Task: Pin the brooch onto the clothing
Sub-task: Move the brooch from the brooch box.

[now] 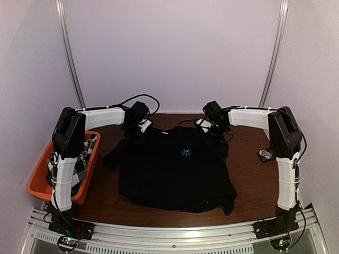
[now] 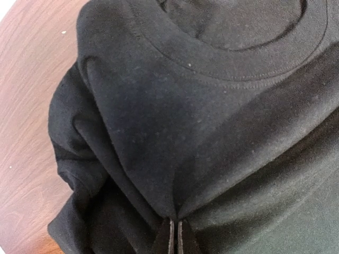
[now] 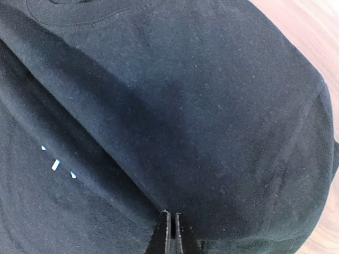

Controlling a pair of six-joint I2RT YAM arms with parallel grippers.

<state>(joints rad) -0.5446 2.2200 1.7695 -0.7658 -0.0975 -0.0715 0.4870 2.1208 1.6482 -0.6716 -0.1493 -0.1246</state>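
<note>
The black T-shirt (image 1: 175, 177) lies spread on the brown table with its light-blue starburst print (image 1: 186, 152) facing up. My left gripper (image 1: 139, 131) is at the shirt's left shoulder, and in the left wrist view it is shut (image 2: 175, 223) on a pinched fold of the shirt (image 2: 175, 132). My right gripper (image 1: 210, 132) is at the right shoulder, shut (image 3: 170, 216) on a fold of the shirt (image 3: 201, 116). A bit of the print (image 3: 55, 165) shows there. A small dark and gold object, probably the brooch (image 1: 266, 154), lies on the table at the right.
An orange bin (image 1: 38, 186) at the table's left edge holds a black-and-white checked cloth (image 1: 79, 168). The shirt's collar (image 2: 238, 61) lies between the grippers. Black cables hang behind both wrists. Bare wood (image 1: 249, 174) shows right of the shirt.
</note>
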